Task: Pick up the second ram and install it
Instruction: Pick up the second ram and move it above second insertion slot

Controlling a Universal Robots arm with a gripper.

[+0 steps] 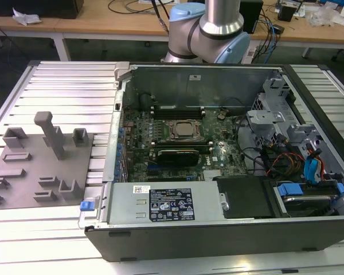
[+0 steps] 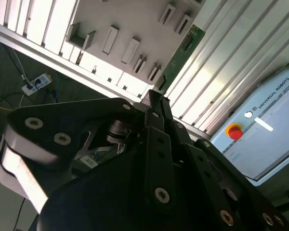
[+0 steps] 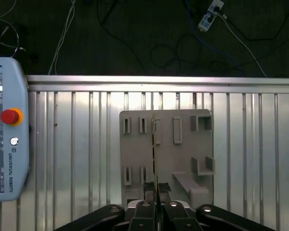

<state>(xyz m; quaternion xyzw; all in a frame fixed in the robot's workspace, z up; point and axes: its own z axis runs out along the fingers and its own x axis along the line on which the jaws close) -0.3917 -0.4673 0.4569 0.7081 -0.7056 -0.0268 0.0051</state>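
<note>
Second ram: thin green stick, gripped at one end by claw; edge-on in first wrist view. Claw closed tight on stick, poised over grey slotted holder plate on ribbed metal surface. Pendant with red button lies apart from plate. Open computer case beside holder plate.

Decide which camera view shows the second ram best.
The second wrist view: the second ram shows its green face, running out from the shut claw. In the first wrist view the second ram is edge-on, a thin line in the claw. The exterior view covers the grey holder plate and open computer case.
</note>
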